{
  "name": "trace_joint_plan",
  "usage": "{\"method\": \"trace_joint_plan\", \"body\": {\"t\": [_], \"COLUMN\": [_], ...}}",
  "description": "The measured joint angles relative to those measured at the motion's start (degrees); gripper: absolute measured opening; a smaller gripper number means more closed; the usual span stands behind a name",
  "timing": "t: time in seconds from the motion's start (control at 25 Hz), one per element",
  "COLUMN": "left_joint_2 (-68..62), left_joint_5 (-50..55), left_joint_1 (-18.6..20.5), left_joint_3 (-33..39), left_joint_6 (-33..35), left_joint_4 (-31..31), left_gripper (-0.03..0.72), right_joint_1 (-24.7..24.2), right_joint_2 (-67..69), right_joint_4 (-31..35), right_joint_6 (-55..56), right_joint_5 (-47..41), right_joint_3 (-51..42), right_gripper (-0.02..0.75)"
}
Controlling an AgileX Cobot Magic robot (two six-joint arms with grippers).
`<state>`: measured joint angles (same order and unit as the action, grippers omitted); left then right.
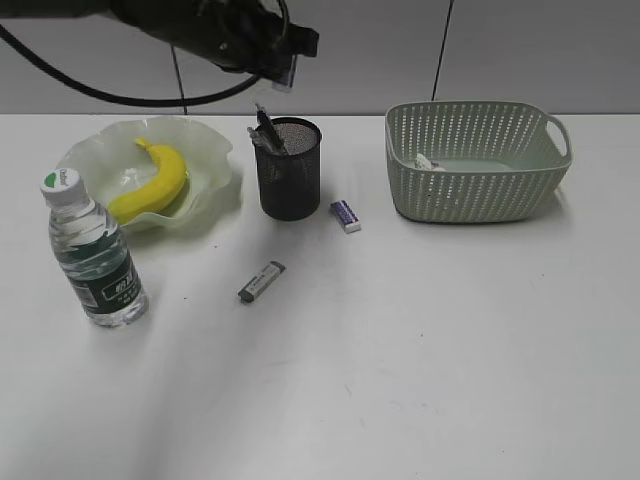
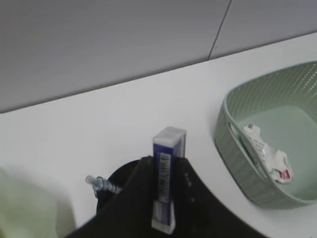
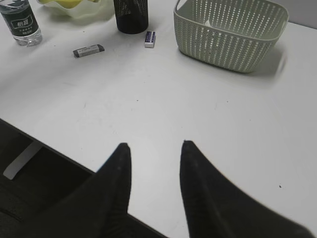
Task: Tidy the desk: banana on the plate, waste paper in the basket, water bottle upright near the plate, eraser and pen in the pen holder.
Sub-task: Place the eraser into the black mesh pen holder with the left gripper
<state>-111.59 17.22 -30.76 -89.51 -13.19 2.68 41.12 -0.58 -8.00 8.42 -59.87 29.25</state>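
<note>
Setting: a robot test bench got up as an office desk, most likely in a lab. Evidence: a broad plain white desk (image 1: 450, 350) stood against a bare grey panelled wall (image 1: 540, 50) with dark vertical seams. Desk articles were laid out in a staged way: a black mesh pen holder (image 1: 290, 170) with pens, a loose eraser (image 1: 345, 216), a small grey stationery case (image 1: 261, 282), a pale-green basket (image 1: 470, 190) holding waste paper (image 2: 267, 156). A black robot arm with trailing cable (image 1: 120, 95) hung over the far edge.
</note>
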Motion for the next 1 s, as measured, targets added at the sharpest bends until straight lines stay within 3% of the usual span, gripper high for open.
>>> {"method": "trace_joint_plan", "body": {"t": [0.48,0.76,1.0], "left_joint_2": [-8.31,-7.69,-0.14], "left_joint_5": [-4.67,-5.01,-1.99], "left_joint_1": [0.57,0.64,0.64], "left_joint_3": [0.49,0.49,0.49], "left_joint_6": [-0.12,-0.12,-0.12], "left_joint_4": [-1.69,-1.69,-1.61], "left_gripper": [0.078,0.292,0.330], "right_joint_1": [0.00,0.00,0.00], "right_joint_2": [0.00,0.00,0.00], "right_joint_4": [-0.02,-0.02,-0.02], "right_joint_6": [0.00,0.00,0.00], "right_joint_5": [0.00,0.00,0.00], "right_joint_3": [0.00,0.00,0.00], "right_gripper": [0.277,0.277,0.277]}}
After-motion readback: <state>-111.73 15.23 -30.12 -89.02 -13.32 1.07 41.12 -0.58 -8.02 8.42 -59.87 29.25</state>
